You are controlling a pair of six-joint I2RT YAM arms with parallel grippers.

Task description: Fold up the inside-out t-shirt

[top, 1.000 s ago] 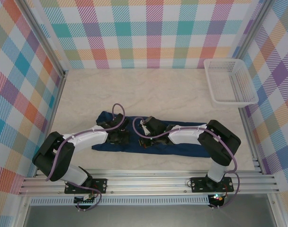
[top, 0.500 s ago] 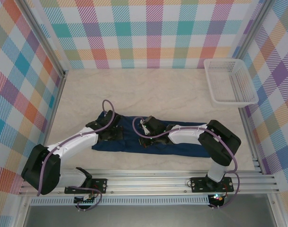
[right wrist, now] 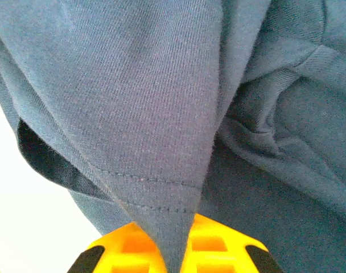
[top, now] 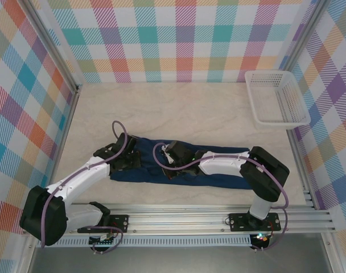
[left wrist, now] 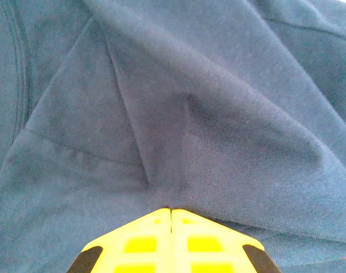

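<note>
A dark navy blue soft cloth t-shirt [top: 150, 166] lies as a long, narrow, rumpled band across the near half of the pale beige marbled table [top: 190, 108], running from left to right just ahead of the arms' bases, with its right end close to the elbow of the right arm. The left gripper [top: 127, 159] is down on the left end of the band, its arm reaching in low from the near left corner. The right gripper [top: 172, 163] is down on the cloth near the middle of the band, just beside the left one, with a short stretch of navy cloth showing between them. In the left wrist view the left gripper [left wrist: 171, 213] has its two yellow fingers pressed together; the cloth right at their tips is drawn into creases that fan outward, so the jaws look nipped onto a thin pinch of the t-shirt [left wrist: 218, 114], and a stitched seam curves along the far left of that view. In the right wrist view the right gripper [right wrist: 177, 236] has its orange-yellow fingers clamped on a hemmed fold of the t-shirt [right wrist: 144, 102], which runs up from between them in a taut wedge, with bare table to its left and bunched cloth to its right. A white plastic mesh basket [top: 277, 72] stands at the far right of the table, well apart from the garment. Pastel checked walls [top: 184, 40] enclose the table on three sides.
</note>
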